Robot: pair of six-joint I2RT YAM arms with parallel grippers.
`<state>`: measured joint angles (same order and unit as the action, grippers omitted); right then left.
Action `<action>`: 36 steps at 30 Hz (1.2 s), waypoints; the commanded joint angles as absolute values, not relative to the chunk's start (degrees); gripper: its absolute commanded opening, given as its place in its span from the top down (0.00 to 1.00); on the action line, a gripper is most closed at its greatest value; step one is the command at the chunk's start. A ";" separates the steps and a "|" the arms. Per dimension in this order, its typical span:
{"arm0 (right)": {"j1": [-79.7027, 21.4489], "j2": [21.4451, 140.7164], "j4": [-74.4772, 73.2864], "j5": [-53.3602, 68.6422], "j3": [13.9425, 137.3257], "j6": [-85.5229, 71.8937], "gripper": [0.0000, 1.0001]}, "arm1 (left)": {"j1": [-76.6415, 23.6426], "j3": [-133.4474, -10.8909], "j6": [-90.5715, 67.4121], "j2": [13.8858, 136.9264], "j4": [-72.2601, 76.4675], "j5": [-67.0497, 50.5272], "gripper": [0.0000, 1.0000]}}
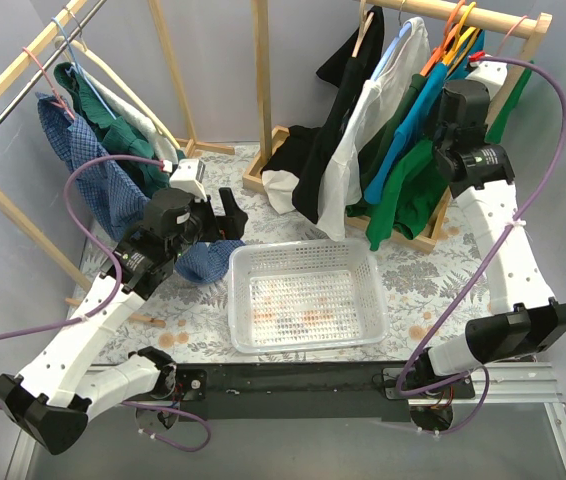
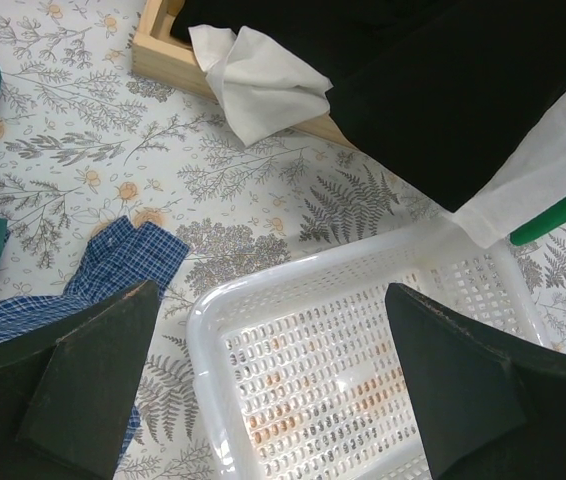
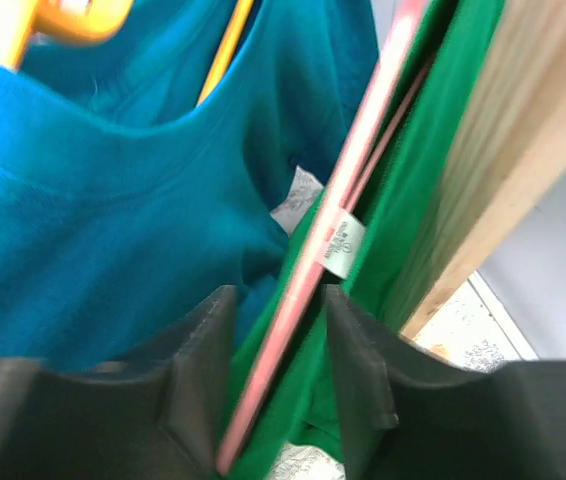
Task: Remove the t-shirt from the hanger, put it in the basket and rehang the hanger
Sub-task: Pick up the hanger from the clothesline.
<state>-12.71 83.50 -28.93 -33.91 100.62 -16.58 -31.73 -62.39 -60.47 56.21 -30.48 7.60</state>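
A green t-shirt [image 3: 403, 170] hangs on a pink hanger [image 3: 348, 195] at the right end of the right rack, next to a blue t-shirt [image 3: 113, 200] on an orange hanger. My right gripper [image 3: 275, 330] is raised to the collar, its jaws partly closed around the pink hanger arm and the green fabric, with gaps still showing. From above, the right gripper [image 1: 460, 100] sits among the clothes, above the green t-shirt [image 1: 418, 190]. My left gripper [image 1: 228, 215] hovers wide open and empty over the table, at the left rim of the white basket [image 2: 203, 310].
A white perforated basket [image 1: 303, 250] stands in the middle of the flowered table. The right wooden rack [image 1: 463, 12] carries black, white, blue and green garments. A left rack holds a blue plaid shirt [image 1: 93, 170] and dark green clothes.
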 commanded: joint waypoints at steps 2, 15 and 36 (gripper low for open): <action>-12.30 83.06 -25.22 -33.13 100.46 -18.19 0.74 | -31.90 -61.79 -60.56 53.97 -32.08 7.65 0.02; -12.31 79.81 -28.65 -33.84 108.97 -17.05 0.99 | -31.90 -62.40 -60.64 54.23 -31.73 6.86 0.02; -12.30 53.10 -49.29 -5.12 91.06 -10.99 0.99 | -31.90 -65.30 -57.92 57.47 -26.63 0.09 0.02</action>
<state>-12.40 55.96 -45.69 -17.41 92.36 -14.52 -31.75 -62.48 -59.35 56.14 -29.17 3.01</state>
